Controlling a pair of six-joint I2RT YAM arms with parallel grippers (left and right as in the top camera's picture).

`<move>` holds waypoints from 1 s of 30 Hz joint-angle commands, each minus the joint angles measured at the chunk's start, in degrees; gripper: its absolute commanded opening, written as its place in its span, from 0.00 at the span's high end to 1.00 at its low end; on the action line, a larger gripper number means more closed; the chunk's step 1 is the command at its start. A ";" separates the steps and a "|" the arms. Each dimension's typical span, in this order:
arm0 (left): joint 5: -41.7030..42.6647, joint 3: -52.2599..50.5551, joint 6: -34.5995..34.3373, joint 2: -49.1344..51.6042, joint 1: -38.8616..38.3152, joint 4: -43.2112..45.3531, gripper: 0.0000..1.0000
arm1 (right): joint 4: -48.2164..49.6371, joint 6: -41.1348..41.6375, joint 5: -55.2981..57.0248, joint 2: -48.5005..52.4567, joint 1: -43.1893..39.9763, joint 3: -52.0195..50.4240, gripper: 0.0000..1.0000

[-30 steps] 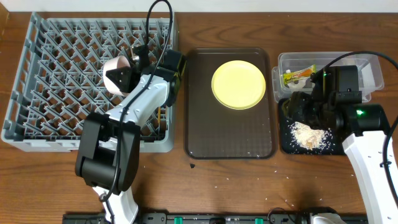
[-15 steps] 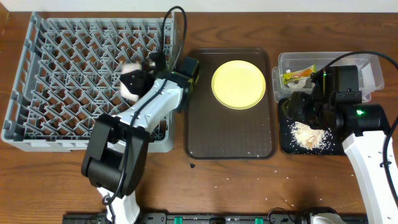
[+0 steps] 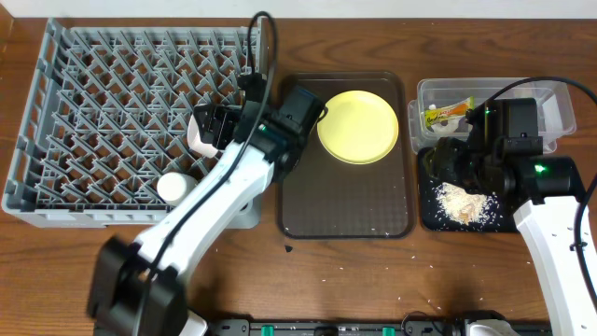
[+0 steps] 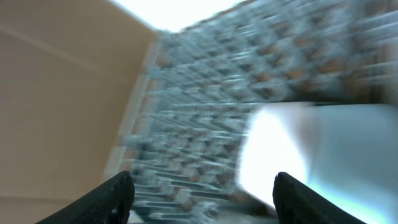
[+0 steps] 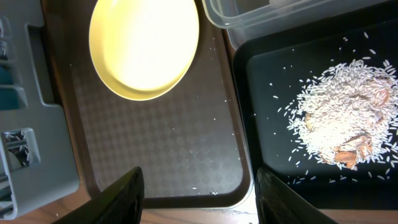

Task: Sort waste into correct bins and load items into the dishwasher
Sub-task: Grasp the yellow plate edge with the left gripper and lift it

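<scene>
Grey plastic pegs fill the left of my overhead feed: the large square grey plastic dish rack (image 3: 112, 121) sits on the wooden table (image 3: 373, 280), and the left arm reaches across its right edge. The left wrist feed is badly smeared, but the left gripper (image 4: 205, 194) shows its jaws spread wide with nothing between them. The pale blur beyond is probably the round white bowl (image 3: 199, 133), which lies tilted among the pegs near that edge. A small white cup (image 3: 171, 188) stands in the rack's front row, apart from the bowl.

Beside the rack, the round yellow plate (image 3: 358, 127) rests on the far half of the brown rectangular serving tray (image 3: 345, 201). Further right, the clear rectangular plastic box (image 3: 550, 98) holds the crumpled yellow-green-orange snack wrapper (image 3: 446, 113). Just in front of it, the shallow black rectangular plastic tray (image 5: 273, 81) carries a heap of pale beige rice-like food scraps (image 5: 342, 121). The right gripper (image 5: 199, 196) hangs over the gap between the two trays, its jaws wide and empty.
</scene>
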 commanded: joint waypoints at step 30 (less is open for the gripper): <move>61.07 0.00 -14.05 23.63 -0.44 25.00 0.60 | -0.76 0.63 -0.04 -0.24 -0.20 0.46 0.44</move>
